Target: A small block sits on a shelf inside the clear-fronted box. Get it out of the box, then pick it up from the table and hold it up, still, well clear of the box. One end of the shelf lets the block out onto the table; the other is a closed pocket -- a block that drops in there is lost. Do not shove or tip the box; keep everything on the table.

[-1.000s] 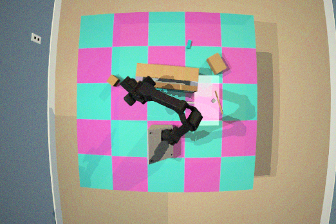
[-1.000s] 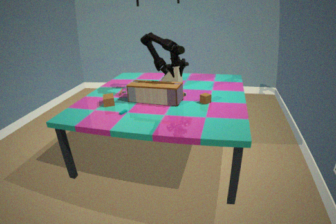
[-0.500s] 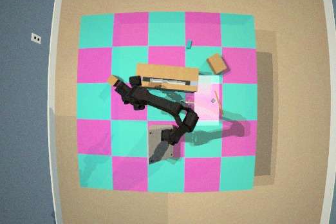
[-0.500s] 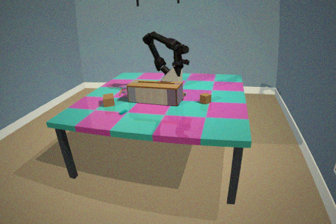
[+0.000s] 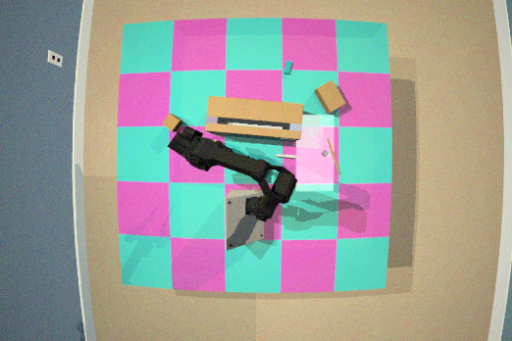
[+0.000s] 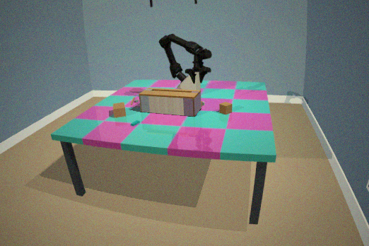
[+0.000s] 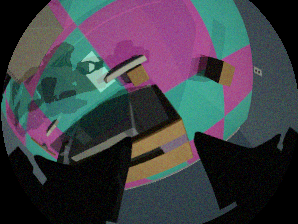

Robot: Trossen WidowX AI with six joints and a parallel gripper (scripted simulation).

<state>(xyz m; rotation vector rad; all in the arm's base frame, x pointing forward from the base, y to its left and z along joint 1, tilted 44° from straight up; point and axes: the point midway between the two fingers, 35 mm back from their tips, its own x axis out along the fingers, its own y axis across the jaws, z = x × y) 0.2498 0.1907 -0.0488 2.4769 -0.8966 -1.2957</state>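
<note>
The gripper (image 5: 180, 139) stands partly open with nothing between its fingers, raised above the table (image 5: 147, 261) off the left end of the box (image 5: 255, 111). The arm (image 5: 235, 163) stretches from its base plate (image 5: 235, 207) toward that end. Just beyond the fingertips in the top view lies a small tan cube (image 5: 173, 121) on the checkered top, near the box corner but apart from it. A small grey block (image 5: 325, 153) rests on the table out past the other end of the box, beside a thin stick (image 5: 333, 156); it seems to be a stray item, though it is too small to tell for sure. A second short stick (image 5: 285, 156) lies just in front of the box. Farther off sit a larger tan cube (image 5: 330, 96) and a little teal piece (image 5: 288, 67).
</note>
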